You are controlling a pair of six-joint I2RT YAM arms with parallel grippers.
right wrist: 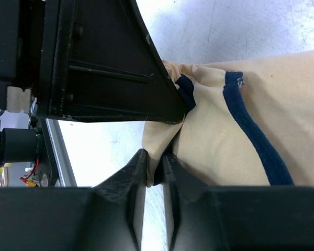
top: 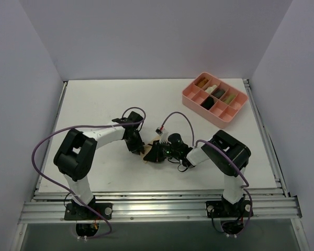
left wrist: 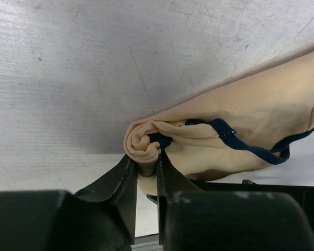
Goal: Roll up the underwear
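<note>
The left gripper (left wrist: 146, 177), matte black with wedge-shaped fingers, pinches narrowly on the coiled end of the underwear (left wrist: 240, 112). This is a soft, smooth tan cloth with thin dark trim, lying creased on the scuffed pale bench (left wrist: 94, 63). The right gripper (right wrist: 156, 170) nips the cloth's folded edge between nearly closed fingers

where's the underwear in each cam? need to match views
Top external: underwear, small tan patch mid-table, mostly hidden.
Left wrist: underwear centre to right edge, rolled end centre.
Right wrist: underwear fills the right half.
Shared landmark: its dark trim in both wrist views; white table in all.
</note>
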